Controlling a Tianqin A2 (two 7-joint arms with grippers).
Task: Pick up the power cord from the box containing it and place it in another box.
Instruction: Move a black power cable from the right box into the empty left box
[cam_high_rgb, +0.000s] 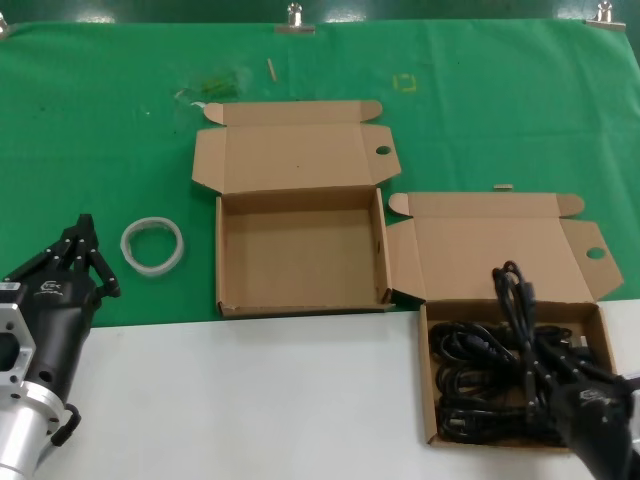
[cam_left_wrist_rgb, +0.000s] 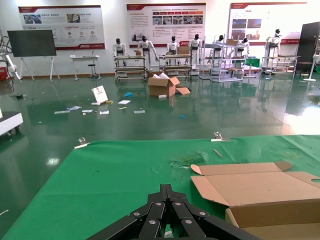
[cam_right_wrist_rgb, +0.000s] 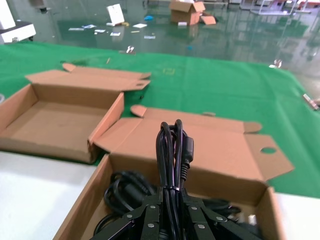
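The power cord (cam_high_rgb: 516, 300) is a black hank standing up out of the right-hand cardboard box (cam_high_rgb: 428, 395), whose lid (cam_high_rgb: 490, 255) has wide side flaps and an oval hole. My right gripper (cam_high_rgb: 537, 352) is shut on this hank just above the box; the right wrist view shows the power cord (cam_right_wrist_rgb: 171, 150) rising from between the right gripper (cam_right_wrist_rgb: 172, 194). More black cable (cam_high_rgb: 465, 385) lies coiled inside. The other box (cam_high_rgb: 300, 308) stands open and empty at the centre of the green mat. My left gripper (cam_high_rgb: 86, 230) hangs shut and empty at the far left.
A white tape ring (cam_high_rgb: 153, 243) lies on the green mat between the left gripper and the empty box. That box's lid (cam_high_rgb: 295, 150) folds back toward the far edge. The near part of the table is a white surface (cam_high_rgb: 250, 400). Metal clips (cam_high_rgb: 294, 18) hold the mat's far edge.
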